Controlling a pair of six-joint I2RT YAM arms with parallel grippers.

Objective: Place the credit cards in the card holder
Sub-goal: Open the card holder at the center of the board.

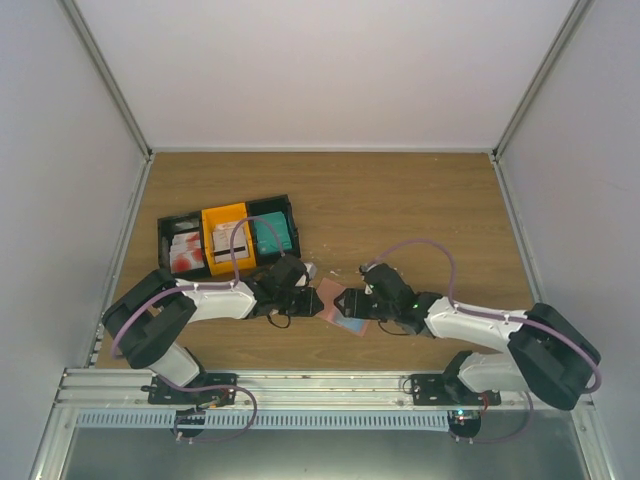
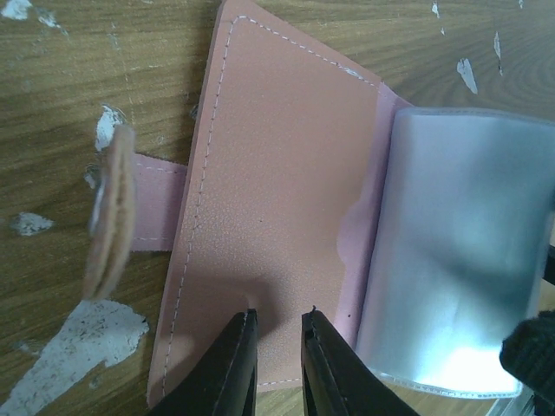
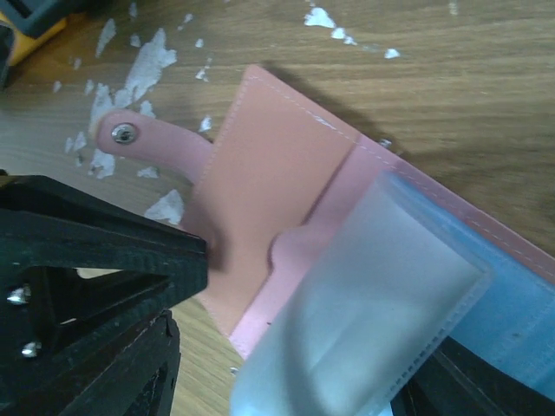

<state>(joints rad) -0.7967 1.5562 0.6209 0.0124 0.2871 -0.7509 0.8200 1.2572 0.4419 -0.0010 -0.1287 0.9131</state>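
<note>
I have card holder (image 1: 340, 305) open by near edge of bench, midway between left and right edges: salmon cover, clear sleeves (image 3: 373, 303) lifted. Left gripper (image 2: 279, 316) nearly pressed together, nothing between, tips down on cover flap (image 2: 277, 191). I'd hold that pin firm. Right gripper (image 1: 365, 300) at sleeves, spread untellable. Some credit cards (image 1: 185, 252) in tray (image 1: 275, 205) toward left edge.

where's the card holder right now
Top view: the card holder lies open near the front centre of the table, between the left gripper and the right gripper, right of the black-and-orange tray.
</note>
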